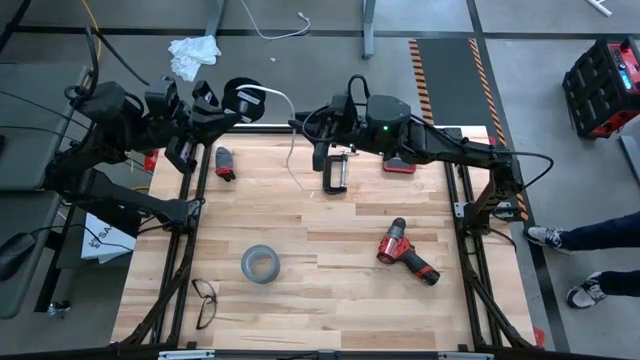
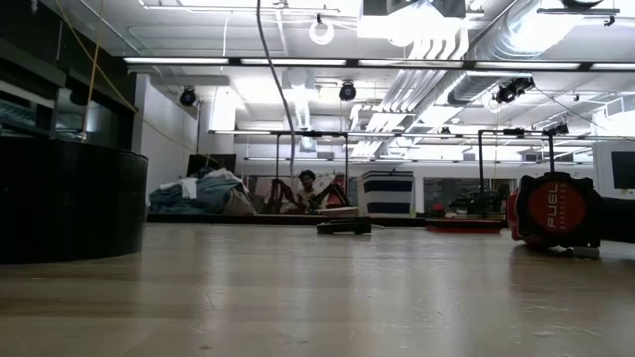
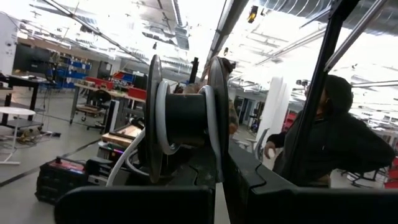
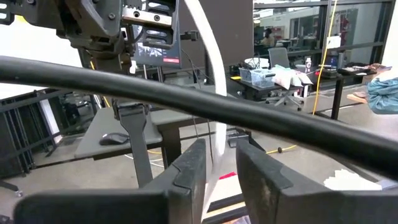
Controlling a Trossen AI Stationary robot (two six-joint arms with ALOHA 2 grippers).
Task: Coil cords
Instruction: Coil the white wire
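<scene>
Overhead, thin white cord (image 1: 285,110), round black spool (image 1: 243,97).

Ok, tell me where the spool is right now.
The spool is off the table, held up in the left gripper above the table's far left edge in the high view, with the white cord arcing from it toward the right gripper.

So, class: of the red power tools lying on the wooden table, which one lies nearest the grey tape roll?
The red-and-black cordless drill, lying just right of the grey tape roll. The smaller red tool and the red tool under the right arm lie along the far edge.
</scene>
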